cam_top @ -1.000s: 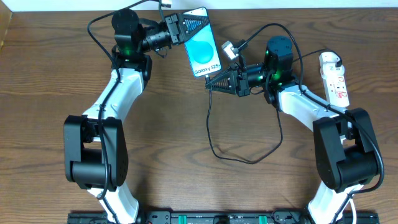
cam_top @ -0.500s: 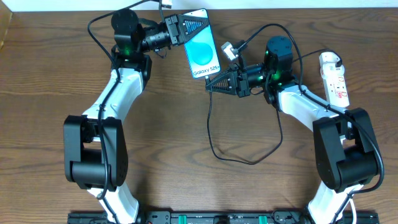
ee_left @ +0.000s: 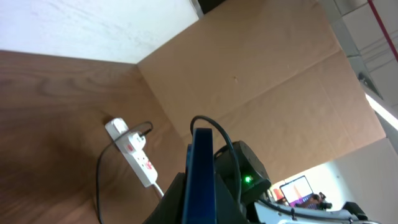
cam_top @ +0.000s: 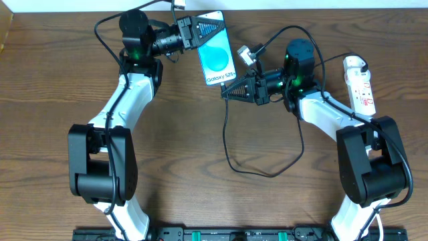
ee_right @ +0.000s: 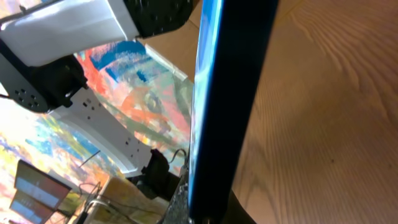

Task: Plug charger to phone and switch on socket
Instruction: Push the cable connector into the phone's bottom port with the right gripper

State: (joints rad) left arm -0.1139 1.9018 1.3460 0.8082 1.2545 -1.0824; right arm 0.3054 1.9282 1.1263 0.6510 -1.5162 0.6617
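In the overhead view my left gripper point(cam_top: 212, 28) is shut on the upper end of the phone point(cam_top: 217, 59) and holds it tilted above the table, blue screen up. My right gripper point(cam_top: 226, 92) is shut on the plug tip of the charger, right at the phone's lower end. The black charger cable point(cam_top: 231, 157) loops over the table. The white socket point(cam_top: 359, 84) lies at the far right. In the left wrist view the phone point(ee_left: 202, 168) stands edge-on between the jaws point(ee_left: 202, 208). In the right wrist view the phone's dark edge point(ee_right: 227, 93) rises from my jaws point(ee_right: 208, 216); the plug tip is hidden.
The wooden table point(cam_top: 200, 201) carries only the cable loop and the socket. The socket point(ee_left: 138, 155) with a black cable point(ee_left: 98, 180) also shows in the left wrist view, before a cardboard wall point(ee_left: 261, 74). The right arm's body point(ee_left: 249, 174) sits close behind the phone.
The phone's lower end has shifted slightly down toward my right gripper. Both arms otherwise hold nearly still.
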